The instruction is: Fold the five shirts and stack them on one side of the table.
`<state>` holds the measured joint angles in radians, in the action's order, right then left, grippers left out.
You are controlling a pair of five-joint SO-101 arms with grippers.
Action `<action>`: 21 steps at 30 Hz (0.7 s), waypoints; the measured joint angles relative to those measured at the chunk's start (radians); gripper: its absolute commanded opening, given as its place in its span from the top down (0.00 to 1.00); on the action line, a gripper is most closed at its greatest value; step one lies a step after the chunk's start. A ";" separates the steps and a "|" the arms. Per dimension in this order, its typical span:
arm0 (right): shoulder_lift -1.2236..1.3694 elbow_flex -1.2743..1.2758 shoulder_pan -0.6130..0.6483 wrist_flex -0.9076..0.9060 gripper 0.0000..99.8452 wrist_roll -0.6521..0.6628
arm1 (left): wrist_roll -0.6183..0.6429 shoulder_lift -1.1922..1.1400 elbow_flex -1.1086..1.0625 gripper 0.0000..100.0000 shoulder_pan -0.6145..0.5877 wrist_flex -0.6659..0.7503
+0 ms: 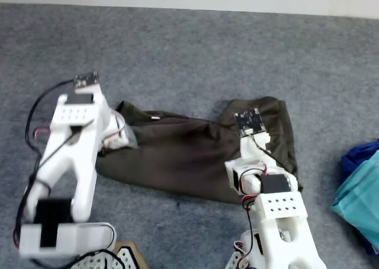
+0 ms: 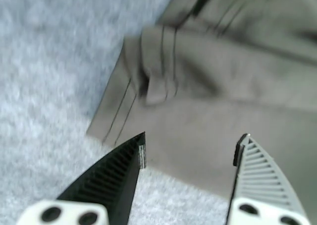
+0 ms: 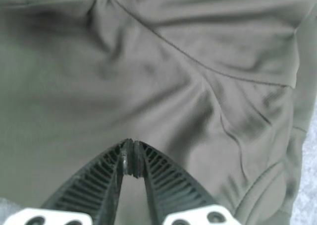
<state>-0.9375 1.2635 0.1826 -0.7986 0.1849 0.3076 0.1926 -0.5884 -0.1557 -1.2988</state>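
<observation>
A dark olive shirt point(image 1: 189, 156) lies crumpled across the middle of the grey table point(image 1: 177, 50). My left gripper point(image 2: 192, 145) hangs open just above the shirt's left edge, over a stitched hem point(image 2: 148, 81), with one finger over the table and the other over cloth. My right gripper point(image 3: 131, 155) is shut on the olive shirt point(image 3: 163, 76), pinching a thin fold near its bunched right part. In the high view the left arm point(image 1: 74, 144) stands at the shirt's left end and the right arm point(image 1: 266, 192) over its right end.
Blue and teal cloth point(image 1: 362, 189) is heaped at the table's right edge. A tan corner point(image 1: 131, 251) shows at the near edge between the arm bases. Bare grey surface stretches behind the shirt up to the far edge.
</observation>
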 measured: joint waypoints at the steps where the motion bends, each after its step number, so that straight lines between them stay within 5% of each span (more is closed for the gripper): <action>1: 0.000 0.000 -0.002 0.005 0.99 0.000 | 0.000 0.061 -0.052 0.75 0.000 0.014; 5: -0.003 0.000 -0.002 0.009 0.99 0.000 | -0.009 0.288 -0.222 1.00 0.000 0.104; 10: -0.003 0.000 -0.002 0.009 0.99 0.000 | -0.123 0.305 -0.295 0.99 0.002 0.238; 21: -0.003 0.000 -0.002 0.009 0.99 0.000 | -0.135 -0.028 -0.222 0.99 0.037 0.434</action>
<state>-0.9406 1.2635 0.1811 -0.7894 0.1849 0.1726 0.1649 -0.8109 -0.1189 -0.8646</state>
